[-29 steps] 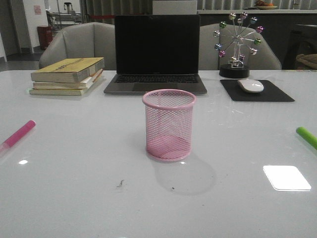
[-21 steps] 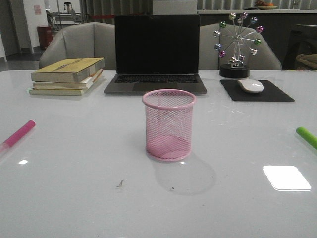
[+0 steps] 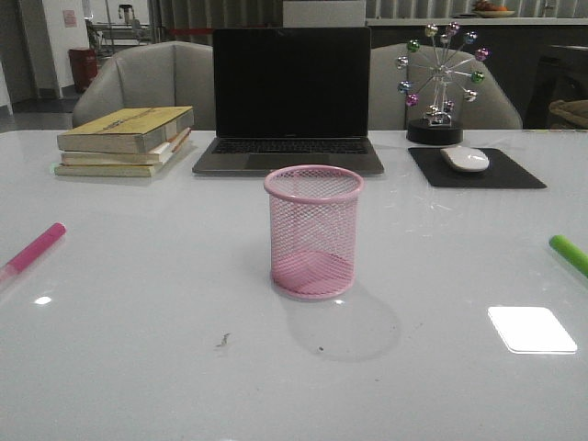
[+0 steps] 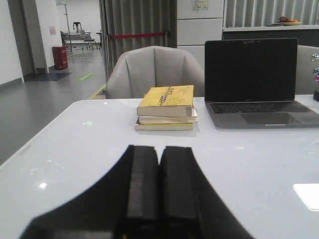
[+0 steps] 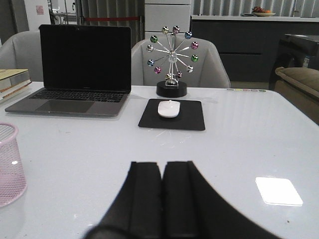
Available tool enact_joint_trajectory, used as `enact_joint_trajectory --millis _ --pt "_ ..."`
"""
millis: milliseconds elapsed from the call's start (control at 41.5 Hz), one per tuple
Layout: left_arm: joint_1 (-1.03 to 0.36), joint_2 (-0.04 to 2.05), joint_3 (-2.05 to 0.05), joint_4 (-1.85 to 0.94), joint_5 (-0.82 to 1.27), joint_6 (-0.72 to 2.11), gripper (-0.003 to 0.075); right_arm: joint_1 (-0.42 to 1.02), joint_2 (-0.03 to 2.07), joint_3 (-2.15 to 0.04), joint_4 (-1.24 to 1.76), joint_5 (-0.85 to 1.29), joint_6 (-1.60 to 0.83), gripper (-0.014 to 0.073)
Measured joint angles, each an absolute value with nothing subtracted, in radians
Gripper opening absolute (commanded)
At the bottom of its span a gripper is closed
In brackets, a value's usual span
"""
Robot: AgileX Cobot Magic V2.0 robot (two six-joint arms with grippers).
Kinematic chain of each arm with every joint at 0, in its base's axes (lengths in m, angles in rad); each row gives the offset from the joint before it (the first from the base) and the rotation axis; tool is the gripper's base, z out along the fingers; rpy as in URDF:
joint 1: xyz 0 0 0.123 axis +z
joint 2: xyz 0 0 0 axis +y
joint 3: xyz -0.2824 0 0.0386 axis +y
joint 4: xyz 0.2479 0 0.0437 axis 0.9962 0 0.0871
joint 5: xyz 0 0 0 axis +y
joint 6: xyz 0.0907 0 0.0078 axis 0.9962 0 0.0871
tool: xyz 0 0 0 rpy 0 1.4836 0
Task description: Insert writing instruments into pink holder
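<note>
Pink wire-mesh pen cup, round with a rolled rim and solid base, stands upright and empty at the middle of the glossy white surface; its edge also shows in the right wrist view. Well apart from it, a magenta pink marker lies flat near the surface's left edge, and a lime green marker lies flat near the right edge, partly cut off by the frame.

Behind the cup sit an open dark laptop, a stack of yellow-covered books to its left, and a white mouse on a black pad to its right, with a small ferris-wheel ornament beyond.

The left pincer has its black fingers pressed together, holding nothing. The right pincer is likewise pressed together and empty.
</note>
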State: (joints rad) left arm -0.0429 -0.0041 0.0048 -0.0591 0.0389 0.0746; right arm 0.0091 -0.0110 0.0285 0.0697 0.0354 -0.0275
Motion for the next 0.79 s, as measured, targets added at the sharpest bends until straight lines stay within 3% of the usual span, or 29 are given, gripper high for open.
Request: enact_joint_trajectory --millis 433,795 --pt "-0.043 -0.004 -0.040 -0.061 -0.121 0.075 0.0091 0.007 -0.011 -0.038 0.070 0.024 -0.027 0.0057" --pt "-0.043 0.082 -0.543 -0.061 0.161 0.075 0.0091 0.007 0.122 -0.543 0.070 0.363 -0.027 0.0057"
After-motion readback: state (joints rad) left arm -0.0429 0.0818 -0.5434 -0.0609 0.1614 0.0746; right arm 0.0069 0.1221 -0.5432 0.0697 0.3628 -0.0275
